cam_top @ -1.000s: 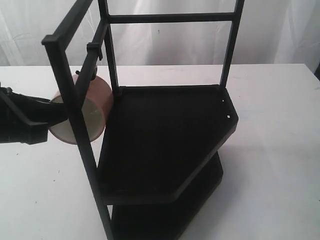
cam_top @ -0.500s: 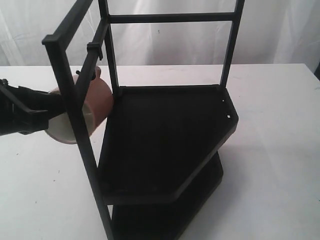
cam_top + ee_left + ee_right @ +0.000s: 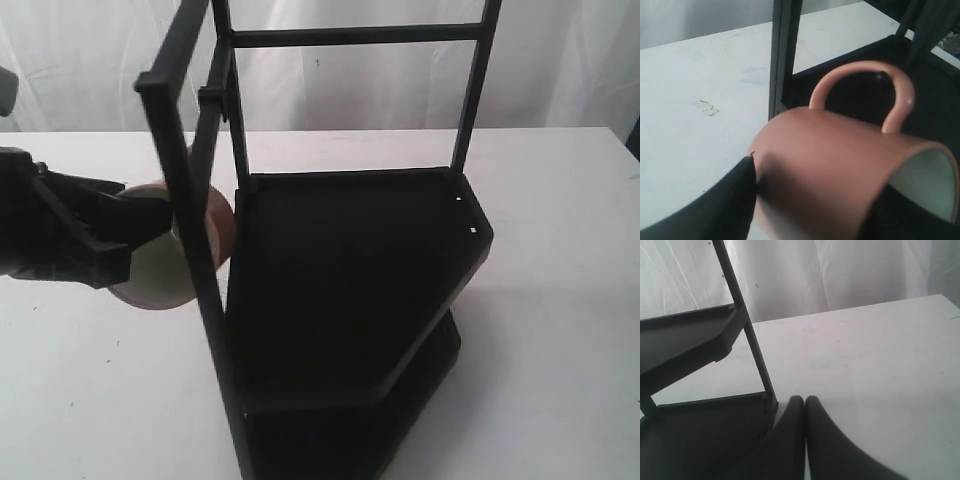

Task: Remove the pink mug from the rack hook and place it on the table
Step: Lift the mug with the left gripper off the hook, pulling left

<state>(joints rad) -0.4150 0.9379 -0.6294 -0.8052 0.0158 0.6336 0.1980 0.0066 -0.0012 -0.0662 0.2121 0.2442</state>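
left gripper [image 3: 135,230] level — part open around pink mug [image 3: 160,278] | right gripper [image 3: 805,410] fingers together, empty

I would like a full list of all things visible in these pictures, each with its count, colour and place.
pink mug: one, dusty pink with cream inside, on its side beside the rack's front post
rack: one, black, two shelves, standing mid-table
table: one, white, under everything
curtain: one, white, behind the table
left gripper: one, black, left of the rack, part open around the mug
right gripper: one, black, closed and empty, near the rack's lower shelf
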